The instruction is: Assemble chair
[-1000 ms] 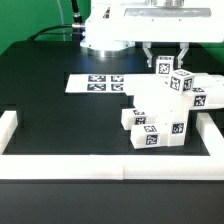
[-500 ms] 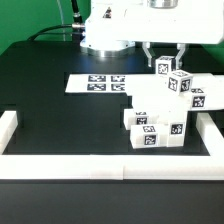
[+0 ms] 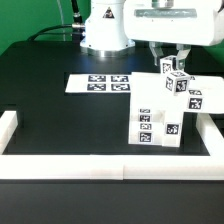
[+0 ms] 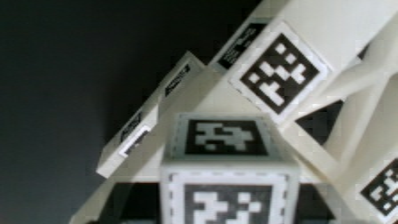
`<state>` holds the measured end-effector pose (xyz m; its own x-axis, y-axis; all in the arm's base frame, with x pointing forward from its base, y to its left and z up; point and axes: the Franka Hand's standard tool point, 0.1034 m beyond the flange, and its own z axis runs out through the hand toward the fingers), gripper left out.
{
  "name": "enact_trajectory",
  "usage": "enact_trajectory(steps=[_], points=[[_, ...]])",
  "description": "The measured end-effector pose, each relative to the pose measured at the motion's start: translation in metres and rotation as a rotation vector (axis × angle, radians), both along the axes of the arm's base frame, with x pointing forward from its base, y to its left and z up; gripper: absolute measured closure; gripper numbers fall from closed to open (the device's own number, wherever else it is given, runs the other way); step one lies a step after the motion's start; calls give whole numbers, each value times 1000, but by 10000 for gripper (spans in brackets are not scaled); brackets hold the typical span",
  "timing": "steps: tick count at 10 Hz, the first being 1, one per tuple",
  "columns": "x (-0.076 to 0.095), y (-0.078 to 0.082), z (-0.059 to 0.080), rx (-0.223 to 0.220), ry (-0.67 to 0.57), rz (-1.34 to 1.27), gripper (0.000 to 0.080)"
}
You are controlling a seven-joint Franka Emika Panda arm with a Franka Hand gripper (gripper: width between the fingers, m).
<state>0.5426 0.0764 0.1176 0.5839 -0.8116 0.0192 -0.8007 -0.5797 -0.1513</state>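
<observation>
Along the near edge of the black table runs a white border rail, turning up at both near corners. Just behind it, toward the exterior view's right, stands the chair, a cluster of white blocky pieces resting on the table close to the rail's corner on that side. Its lower front blocks carry black-and-white square tags, and two tagged posts rise at its back. Farther off, the marker board lies flat, well apart from the rail and just beside the chair's far corner. Behind it sits the arm's white base, partly cut off at the frame's top.

The gripper hangs over the chair's back posts; its fingers flank the upper blocks, but whether they pinch a piece or stand clear I cannot tell.

The wrist view shows the chair very close: tagged faces on tilted white bars, soft with blur, dark fingertips at the bottom on both sides of a tagged post. The tags bear patterns only, no readable writing.
</observation>
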Motion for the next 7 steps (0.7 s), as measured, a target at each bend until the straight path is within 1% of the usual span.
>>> enact_trajectory(steps=[2,3,4,5,6,7], points=[[0,0,0,0,0,3,509],[0,0,0,-3,-1,22,422],[0,0,0,-7,-3,48,281],[0,0,0,-6,-2,49,192],[0,1,-1,-14,-4,90,192],[0,2,-1,-31,-10,187,158]])
